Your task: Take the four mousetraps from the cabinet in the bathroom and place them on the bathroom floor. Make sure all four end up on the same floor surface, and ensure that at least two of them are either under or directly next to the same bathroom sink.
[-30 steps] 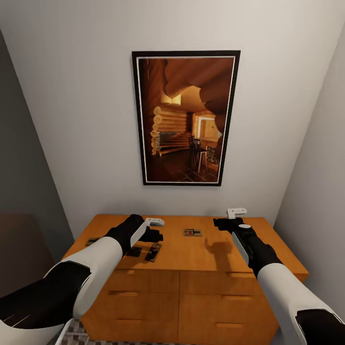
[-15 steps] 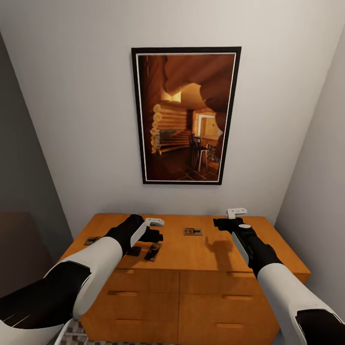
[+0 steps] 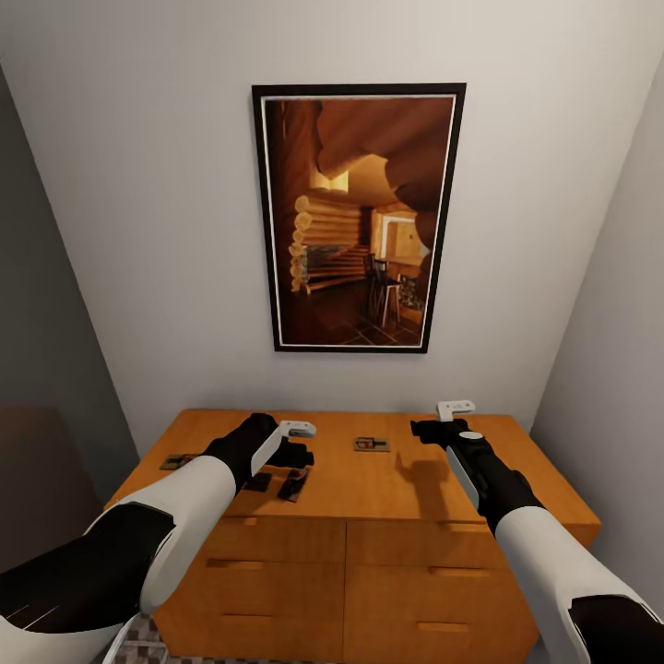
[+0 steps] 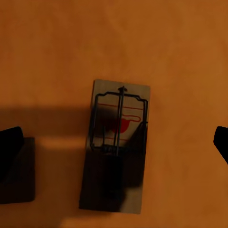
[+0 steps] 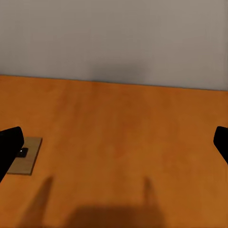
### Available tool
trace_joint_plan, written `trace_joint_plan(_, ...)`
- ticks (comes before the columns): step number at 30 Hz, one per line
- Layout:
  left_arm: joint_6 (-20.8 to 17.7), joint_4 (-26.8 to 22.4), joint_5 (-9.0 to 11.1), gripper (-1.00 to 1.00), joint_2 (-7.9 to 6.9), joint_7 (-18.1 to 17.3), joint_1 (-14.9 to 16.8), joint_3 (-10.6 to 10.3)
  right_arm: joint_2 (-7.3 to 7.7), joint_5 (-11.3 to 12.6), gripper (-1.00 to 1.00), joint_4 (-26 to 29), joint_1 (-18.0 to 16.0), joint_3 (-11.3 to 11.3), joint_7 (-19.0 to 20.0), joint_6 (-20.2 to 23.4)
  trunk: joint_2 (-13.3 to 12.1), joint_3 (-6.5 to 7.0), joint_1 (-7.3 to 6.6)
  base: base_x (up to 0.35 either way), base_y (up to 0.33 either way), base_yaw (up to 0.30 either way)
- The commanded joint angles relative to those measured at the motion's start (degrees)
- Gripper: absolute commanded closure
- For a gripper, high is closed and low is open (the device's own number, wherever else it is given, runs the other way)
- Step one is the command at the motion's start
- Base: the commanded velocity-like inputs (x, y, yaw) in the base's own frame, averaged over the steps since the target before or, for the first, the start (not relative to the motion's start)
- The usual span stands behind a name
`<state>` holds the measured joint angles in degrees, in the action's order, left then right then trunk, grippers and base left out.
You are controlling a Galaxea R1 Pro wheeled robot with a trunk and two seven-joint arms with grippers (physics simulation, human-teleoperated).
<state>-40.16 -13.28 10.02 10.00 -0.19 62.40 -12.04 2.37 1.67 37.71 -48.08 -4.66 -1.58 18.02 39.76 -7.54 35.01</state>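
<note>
So nothing is on the floor yet. Mousetraps lie on the cabinet (image 3: 387, 484) top: one at centre frame (image 3: 371, 444), one at the left edge (image 3: 175, 461), two beside my left gripper (image 3: 293, 454). Its fingers (image 4: 9, 152) are spread wide over one trap (image 4: 116, 145). My right gripper (image 3: 443, 420) hangs released, holding nothing.

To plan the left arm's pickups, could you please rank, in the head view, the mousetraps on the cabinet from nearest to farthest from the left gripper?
1. Mousetrap just below the left gripper: the angled mousetrap, beside a darker one; these two are too close to call.
2. Centre mousetrap, towards the right.
3. Far-left mousetrap, at the cabinet edge.
</note>
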Motion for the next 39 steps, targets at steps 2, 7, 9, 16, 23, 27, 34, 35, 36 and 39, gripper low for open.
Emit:
trace_joint_plan(2,-0.1,0.0,0.0,-1.00,0.00,0.0,0.0,0.0,0.00,0.0,-1.00,0.0,0.0,0.0,0.0,0.0,0.0,0.00,0.00,0.000,0.000,0.000)
trace_joint_plan(7,-0.2,0.1,0.0,-1.00,0.00,-0.1,0.0,0.0,0.00,0.0,-1.00,0.0,0.0,0.0,0.0,0.0,0.0,0.00,0.00,0.000,0.000,0.000)
trace_joint_plan(9,-0.3,0.1,0.0,-1.00,0.00,-0.1,0.0,0.0,0.00,0.0,-1.00,0.0,0.0,0.0,0.0,0.0,0.0,0.00,0.00,0.000,0.000,0.000)
trace_joint_plan(16,-0.3,0.1,0.0,-1.00,0.00,-0.1,0.0,-0.1,0.00,0.0,-1.00,0.0,0.0,0.0,0.0,0.0,2.8,-1.26,1.54,0.000,0.000,0.000)
trace_joint_plan(23,-0.4,0.1,0.0,-1.00,0.00,-0.1,0.0,0.0,0.00,0.0,-1.00,0.0,0.0,0.0,0.0,0.0,5.6,-2.51,3.07,0.000,0.000,0.000)
trace_joint_plan(27,-0.4,0.1,0.0,-1.00,0.00,-0.1,0.0,-0.1,0.00,0.0,-1.00,0.0,0.0,0.0,0.0,0.0,7.2,-3.23,3.95,0.000,0.000,0.000)
trace_joint_plan(34,-0.3,0.1,0.0,-1.00,0.00,-0.1,0.0,-0.1,0.00,0.0,-1.00,0.0,0.0,0.0,0.0,0.0,9.2,-4.13,5.05,0.000,0.000,0.000)
trace_joint_plan(35,-0.3,0.1,0.0,-1.00,0.00,-0.1,0.0,-0.1,0.00,0.0,-1.00,0.0,0.0,0.0,0.0,0.0,9.2,-4.13,5.05,0.000,0.000,0.000)
trace_joint_plan(36,-0.3,0.1,0.1,-1.00,0.00,-0.1,0.0,-0.1,0.00,0.0,-1.00,0.0,0.0,0.0,0.0,0.0,9.2,-4.13,5.05,0.000,0.000,0.000)
trace_joint_plan(39,-0.3,0.1,0.1,-1.00,0.00,-0.6,0.0,-0.1,0.00,0.0,-1.00,0.0,0.0,0.0,0.0,0.0,9.2,-4.13,5.05,0.000,0.000,0.000)
